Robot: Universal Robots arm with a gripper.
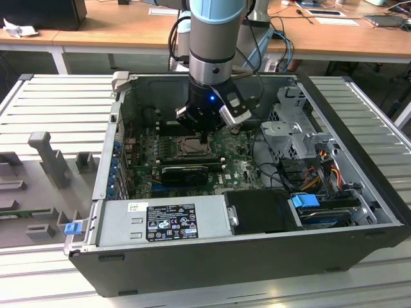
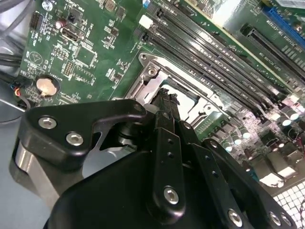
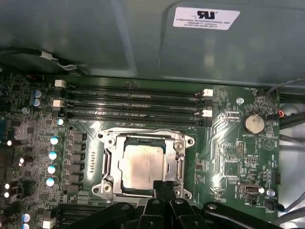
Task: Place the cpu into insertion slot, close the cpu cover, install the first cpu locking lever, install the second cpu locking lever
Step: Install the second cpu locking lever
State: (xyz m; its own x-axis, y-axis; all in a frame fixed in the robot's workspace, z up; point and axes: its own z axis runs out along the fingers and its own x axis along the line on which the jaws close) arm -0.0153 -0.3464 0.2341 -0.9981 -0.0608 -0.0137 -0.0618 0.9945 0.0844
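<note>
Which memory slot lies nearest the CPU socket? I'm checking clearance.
The last slot of the row, running directly along the insertion slot; the others lie farther, toward the case wall.

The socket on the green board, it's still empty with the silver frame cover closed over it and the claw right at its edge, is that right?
Not empty. In the first wrist view the pale silver square cpu already sits in the black square insertion slot, under the thin silver metal cpu cover, with the black claw at its edge.

Near edge of the cpu (image 3: pixel 142 165) and insertion slot (image 3: pixel 110 164) behind the hand (image 3: pixel 164 187).
</note>
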